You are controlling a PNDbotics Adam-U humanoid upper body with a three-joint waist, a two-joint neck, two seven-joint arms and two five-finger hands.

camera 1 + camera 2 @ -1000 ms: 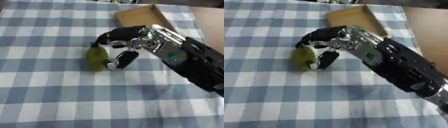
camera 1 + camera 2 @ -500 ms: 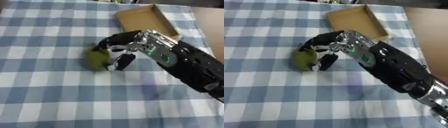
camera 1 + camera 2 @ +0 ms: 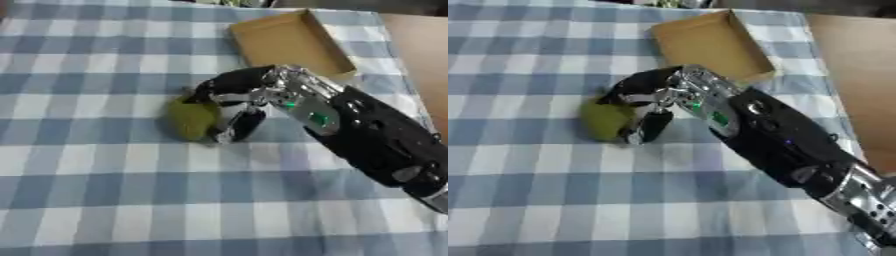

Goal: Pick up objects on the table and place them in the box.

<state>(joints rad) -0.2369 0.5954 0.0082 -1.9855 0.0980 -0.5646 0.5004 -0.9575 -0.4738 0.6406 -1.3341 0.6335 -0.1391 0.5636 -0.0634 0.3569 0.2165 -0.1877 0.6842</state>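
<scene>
- The right hand point(image 3: 234, 102) curls its fingers and thumb round a green fruit point(image 3: 192, 118) lying on the checked tablecloth point(image 3: 87, 165).
- An open cardboard box point(image 3: 289, 42) sits just beyond (nothing between).

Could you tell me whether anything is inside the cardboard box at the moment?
The cardboard box shows only its bare brown floor; nothing lies in it. The green object is on the checked cloth, with the right hand curled round it.
</scene>
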